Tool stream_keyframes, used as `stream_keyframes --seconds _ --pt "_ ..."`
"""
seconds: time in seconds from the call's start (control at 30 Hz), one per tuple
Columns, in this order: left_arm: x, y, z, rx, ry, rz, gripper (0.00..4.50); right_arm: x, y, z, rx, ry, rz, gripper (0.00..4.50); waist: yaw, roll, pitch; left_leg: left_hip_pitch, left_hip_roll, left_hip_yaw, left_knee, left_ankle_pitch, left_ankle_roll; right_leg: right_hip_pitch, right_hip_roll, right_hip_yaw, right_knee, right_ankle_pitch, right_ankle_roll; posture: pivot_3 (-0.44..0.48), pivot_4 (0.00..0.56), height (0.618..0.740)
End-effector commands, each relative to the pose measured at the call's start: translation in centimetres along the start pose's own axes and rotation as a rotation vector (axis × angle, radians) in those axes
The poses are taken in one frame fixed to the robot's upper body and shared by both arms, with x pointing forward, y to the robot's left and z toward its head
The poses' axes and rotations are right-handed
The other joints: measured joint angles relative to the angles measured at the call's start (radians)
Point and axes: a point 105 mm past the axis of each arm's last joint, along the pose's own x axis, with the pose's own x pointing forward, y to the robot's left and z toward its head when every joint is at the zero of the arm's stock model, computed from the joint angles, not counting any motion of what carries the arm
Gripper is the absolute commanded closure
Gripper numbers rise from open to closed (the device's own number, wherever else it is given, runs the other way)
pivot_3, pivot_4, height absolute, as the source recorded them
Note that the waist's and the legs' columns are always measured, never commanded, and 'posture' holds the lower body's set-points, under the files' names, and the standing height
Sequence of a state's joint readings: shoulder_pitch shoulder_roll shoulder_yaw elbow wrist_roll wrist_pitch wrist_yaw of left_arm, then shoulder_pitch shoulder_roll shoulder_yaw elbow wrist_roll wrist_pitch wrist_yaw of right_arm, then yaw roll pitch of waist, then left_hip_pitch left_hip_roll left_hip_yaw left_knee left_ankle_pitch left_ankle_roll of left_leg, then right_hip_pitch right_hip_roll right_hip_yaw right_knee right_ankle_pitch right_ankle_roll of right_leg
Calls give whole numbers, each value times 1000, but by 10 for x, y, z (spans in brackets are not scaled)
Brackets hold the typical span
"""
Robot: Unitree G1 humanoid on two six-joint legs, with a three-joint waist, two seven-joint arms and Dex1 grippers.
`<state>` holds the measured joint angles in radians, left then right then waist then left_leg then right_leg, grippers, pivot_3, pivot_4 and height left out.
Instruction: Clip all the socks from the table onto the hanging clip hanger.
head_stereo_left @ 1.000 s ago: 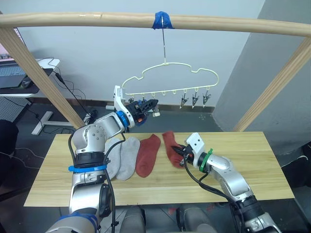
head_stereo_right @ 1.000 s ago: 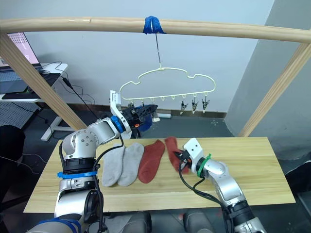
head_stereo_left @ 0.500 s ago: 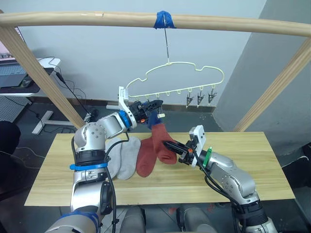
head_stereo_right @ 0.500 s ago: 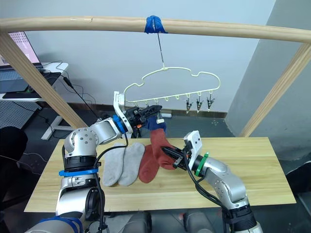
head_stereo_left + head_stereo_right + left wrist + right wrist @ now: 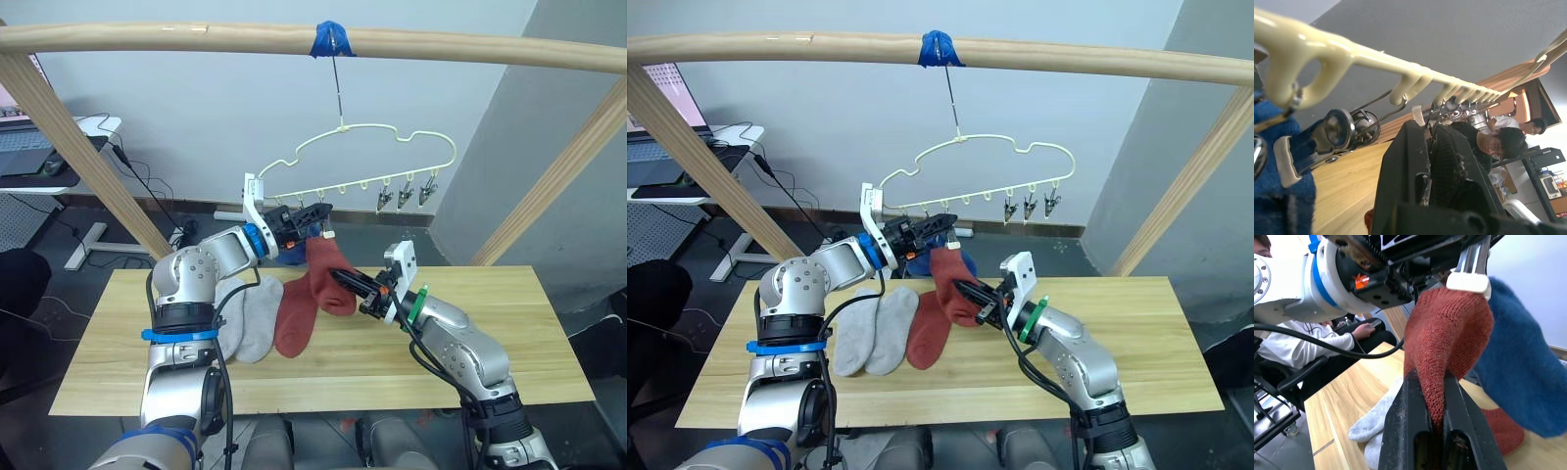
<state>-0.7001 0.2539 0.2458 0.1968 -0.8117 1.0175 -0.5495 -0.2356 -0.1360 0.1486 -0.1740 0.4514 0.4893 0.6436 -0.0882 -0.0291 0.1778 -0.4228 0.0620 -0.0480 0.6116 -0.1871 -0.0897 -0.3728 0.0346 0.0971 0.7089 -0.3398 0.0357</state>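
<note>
The cream wire clip hanger hangs by its hook from the rail. My left gripper is raised to its row of clips and is shut on a metal clip. My right gripper is shut on a rust red sock, lifted off the table with its top end right under that clip. A blue sock hangs just behind it. Two light grey socks and another rust red sock lie flat on the pale wood table.
A thick wooden rail with blue tape spans the top, carried by slanted wooden posts on both sides. Three free clips hang at the hanger's right end. A person sits behind the table in the wrist views.
My right gripper has lifted the rust red sock off the table and up to the clip held by my left gripper. The hanger has swung slightly to the right.
</note>
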Motion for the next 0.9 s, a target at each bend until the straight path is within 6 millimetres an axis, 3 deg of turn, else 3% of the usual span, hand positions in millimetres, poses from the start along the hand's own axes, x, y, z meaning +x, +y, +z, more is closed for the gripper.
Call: stream_keyframes --seconds 0.03,0.47,0.8,0.9 --pt "1 -8 4 8 -9 -38 4338 3 0 14 -36 -49 6 4488 0 0 0 0 0 0 0 0 0 0 0 0 0 0 0 -93 152 740" --pt "-1 -14 4 67 -7 -56 4338 8 -11 16 -75 -50 -37 4488 1 0 0 -1 0 0 0 0 0 0 0 0 -1 0 0 -84 149 740" --pt "-5 -17 7 110 -16 -62 1282 8 -13 11 -108 -17 -50 4500 1 0 0 -1 0 0 0 0 0 0 0 0 -1 0 0 -80 147 740" --pt "-17 -18 5 195 18 -27 287 8 -20 5 -131 7 -87 4500 -3 0 0 -1 0 0 0 0 0 -1 0 0 -1 0 0 -75 150 740"
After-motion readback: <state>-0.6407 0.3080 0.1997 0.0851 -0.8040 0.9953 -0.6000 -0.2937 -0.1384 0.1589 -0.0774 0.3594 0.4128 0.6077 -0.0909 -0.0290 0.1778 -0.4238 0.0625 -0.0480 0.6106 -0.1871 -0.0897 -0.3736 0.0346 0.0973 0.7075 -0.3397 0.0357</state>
